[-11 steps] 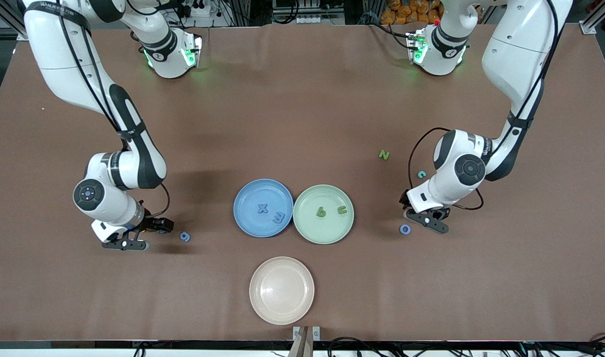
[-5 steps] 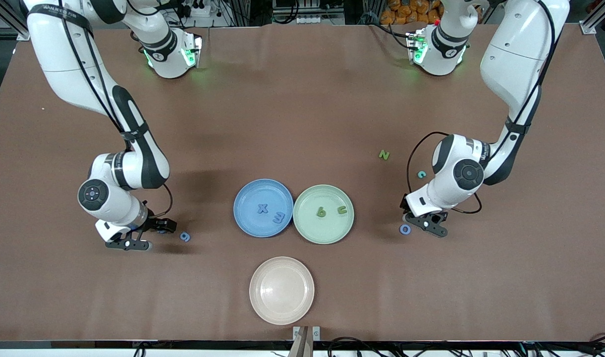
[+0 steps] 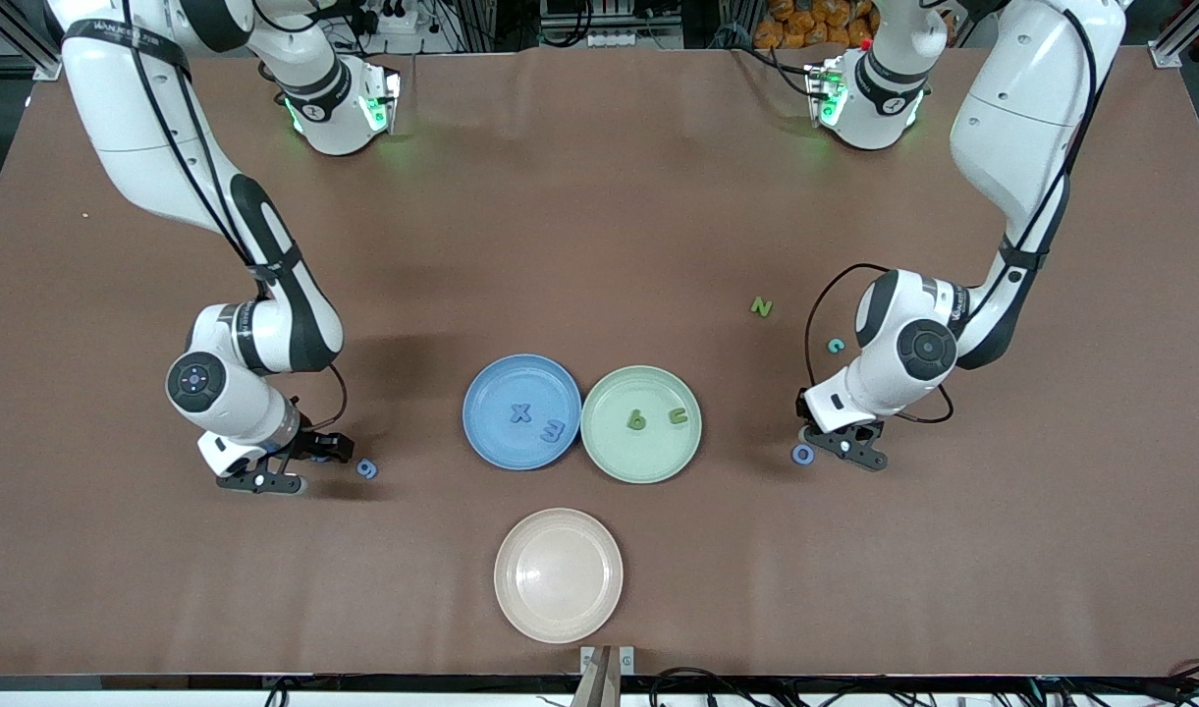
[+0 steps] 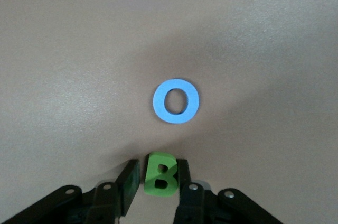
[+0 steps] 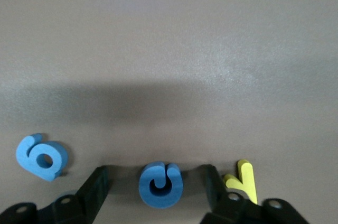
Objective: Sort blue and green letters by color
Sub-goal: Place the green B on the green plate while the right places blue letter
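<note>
- My left tool is down at the table toward the left arm's end, its two fingers closing in on both sides of the green B. I'd call that not yet clamped on it.
- The blue O lies flat just beside that tool, not touching the B.
- My right tool is low at the right arm's end. Its fingers are apart, with a gap on each side of a blue curly letter.
- A second blue letter and a yellow piece sit just outside those fingers.
- These letters look light and flat, like foam with a bit of give. My guess is they're easy to lift but quick to twist or pop out.
- I'd take them across the outer edges, low and square, and squeeze gently.
- The blue plate holds two blue letters and the green plate holds two green ones. The plates touch mid-table.
- A green N lies loose on the table.
- The table is a matte brown sheet. There's open room between the tools and the plates.
</note>
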Tool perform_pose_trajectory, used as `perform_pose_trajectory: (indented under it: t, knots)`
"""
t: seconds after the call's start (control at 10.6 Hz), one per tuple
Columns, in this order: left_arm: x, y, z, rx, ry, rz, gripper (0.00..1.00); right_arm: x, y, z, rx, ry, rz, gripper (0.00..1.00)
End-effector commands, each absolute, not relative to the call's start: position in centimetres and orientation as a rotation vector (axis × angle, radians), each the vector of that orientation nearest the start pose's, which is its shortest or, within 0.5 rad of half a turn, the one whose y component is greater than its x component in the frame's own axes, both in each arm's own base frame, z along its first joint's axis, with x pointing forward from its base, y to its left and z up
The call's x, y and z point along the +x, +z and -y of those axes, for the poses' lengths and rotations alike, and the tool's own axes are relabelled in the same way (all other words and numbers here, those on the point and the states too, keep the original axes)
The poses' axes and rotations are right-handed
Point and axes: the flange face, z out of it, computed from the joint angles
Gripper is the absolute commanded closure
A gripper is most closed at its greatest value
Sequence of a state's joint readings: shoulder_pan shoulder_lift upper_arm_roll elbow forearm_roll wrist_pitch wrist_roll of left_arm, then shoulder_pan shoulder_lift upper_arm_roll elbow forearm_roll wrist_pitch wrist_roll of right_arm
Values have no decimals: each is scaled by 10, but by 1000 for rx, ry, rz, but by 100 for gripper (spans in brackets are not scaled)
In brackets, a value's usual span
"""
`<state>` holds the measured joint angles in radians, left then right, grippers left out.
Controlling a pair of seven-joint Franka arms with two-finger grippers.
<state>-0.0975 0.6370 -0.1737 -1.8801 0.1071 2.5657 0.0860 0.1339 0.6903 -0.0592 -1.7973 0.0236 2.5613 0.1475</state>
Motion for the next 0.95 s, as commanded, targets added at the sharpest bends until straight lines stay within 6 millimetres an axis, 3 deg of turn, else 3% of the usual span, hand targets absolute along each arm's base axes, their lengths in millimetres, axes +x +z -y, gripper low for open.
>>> perform_pose_trajectory:
  t: [0.0,0.09,0.28,0.47,0.76,0.85]
  knots:
    - [620,171,171,-3127,-93,-600,93,655,167,-52,-3144,-133,-149,65]
    - [620,174,171,-3128,-100,-593,100,655,167,-52,-3144,-133,-149,66]
    - [623,183,171,-3133,-121,-578,100,655,167,-50,-3140,-132,-164,69]
    - [623,204,184,-3155,-167,-506,100,656,170,-48,-3139,-132,-171,69]
    - [616,223,239,-3217,-182,-266,100,662,217,-59,-3083,-116,-233,72]
    - [615,228,256,-3230,-196,-203,100,664,234,-73,-3047,-100,-256,72]
